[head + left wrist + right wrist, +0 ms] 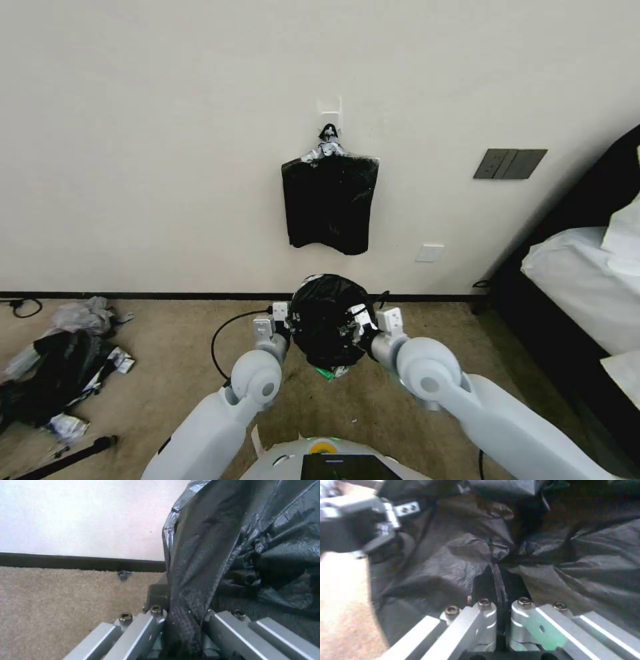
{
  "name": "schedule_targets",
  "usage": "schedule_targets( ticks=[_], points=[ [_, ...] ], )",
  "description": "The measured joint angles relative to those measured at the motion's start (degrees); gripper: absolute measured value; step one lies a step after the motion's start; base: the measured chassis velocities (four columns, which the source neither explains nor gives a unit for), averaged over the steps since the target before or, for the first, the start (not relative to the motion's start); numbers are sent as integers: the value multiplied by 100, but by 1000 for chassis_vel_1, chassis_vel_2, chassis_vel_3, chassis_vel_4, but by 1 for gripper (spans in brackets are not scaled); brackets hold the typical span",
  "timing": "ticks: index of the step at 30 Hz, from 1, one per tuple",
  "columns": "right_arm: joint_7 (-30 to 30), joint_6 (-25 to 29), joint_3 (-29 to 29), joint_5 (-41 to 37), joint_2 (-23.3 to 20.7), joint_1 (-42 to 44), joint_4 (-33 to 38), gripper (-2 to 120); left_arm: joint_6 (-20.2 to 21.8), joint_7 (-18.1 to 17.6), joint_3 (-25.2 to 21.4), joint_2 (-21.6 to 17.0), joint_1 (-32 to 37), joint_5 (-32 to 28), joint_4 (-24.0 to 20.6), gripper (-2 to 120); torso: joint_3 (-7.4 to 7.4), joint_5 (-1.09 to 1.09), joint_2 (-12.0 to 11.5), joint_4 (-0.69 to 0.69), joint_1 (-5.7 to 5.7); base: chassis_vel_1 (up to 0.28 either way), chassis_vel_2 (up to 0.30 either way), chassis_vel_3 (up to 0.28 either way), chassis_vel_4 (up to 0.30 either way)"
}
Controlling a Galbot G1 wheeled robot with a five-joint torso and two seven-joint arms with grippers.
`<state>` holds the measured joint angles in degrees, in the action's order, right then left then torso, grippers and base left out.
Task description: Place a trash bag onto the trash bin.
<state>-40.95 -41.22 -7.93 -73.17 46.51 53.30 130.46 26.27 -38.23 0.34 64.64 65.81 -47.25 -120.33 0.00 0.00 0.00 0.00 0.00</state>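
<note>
Head view: at lower centre of the frame, the left gripper (pixel 283 325) and right gripper (pixel 363 325) flank the trash bag (pixel 327 320); left wrist view: jaws pinching a bag fold (pixel 186 620); right wrist view: jaws likewise clamped on plastic (pixel 498 585).

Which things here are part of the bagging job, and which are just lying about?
In the job:
trash bag, spread between both grippers
left gripper, shut on its edge
right gripper, shut on the opposite edge

Lying about:
greenish scrap, showing under the bag
bag bundle hung on the wall
plastic litter on the carpet
bed
</note>
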Motion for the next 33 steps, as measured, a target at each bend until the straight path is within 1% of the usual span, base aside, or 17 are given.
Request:
schedule_targets(
  ticks=[2,3,4,8,12,16,27,33],
  points=[
    [-26,1,-62,7,23,-47,-53,0,-1,0,6,12,0,8,0,1,0,1,0,0,0,0,0,0,0],
    [-119,7,-271,53,93,-188,-212,0,-3,0,13,41,0,21,0,1,0,0,0,1,0,0,0,0,0],
    [-119,7,-271,53,93,-188,-212,0,-3,0,13,41,0,21,0,1,0,0,0,1,0,0,0,0,0],
    [-267,18,-659,254,253,-449,-591,0,-5,1,21,81,9,33,-8,1,0,0,0,0,0,0,0,0,0],
    [-337,25,-868,360,347,-606,-795,0,-5,3,25,81,19,35,-32,1,0,0,0,0,0,0,0,0,0],
    [-359,37,-1172,725,493,-873,-1136,0,-5,9,25,70,23,35,-53,1,0,0,0,0,0,0,0,0,0],
    [-359,48,-1471,1029,762,-1113,-1774,0,-1,13,30,69,27,5,-138,1,0,1,0,0,0,0,0,0,0],
    [-364,50,-1646,1146,871,-1245,-1982,0,8,13,36,59,26,-15,-173,1,0,0,0,0,0,0,0,0,0]
  ],
)
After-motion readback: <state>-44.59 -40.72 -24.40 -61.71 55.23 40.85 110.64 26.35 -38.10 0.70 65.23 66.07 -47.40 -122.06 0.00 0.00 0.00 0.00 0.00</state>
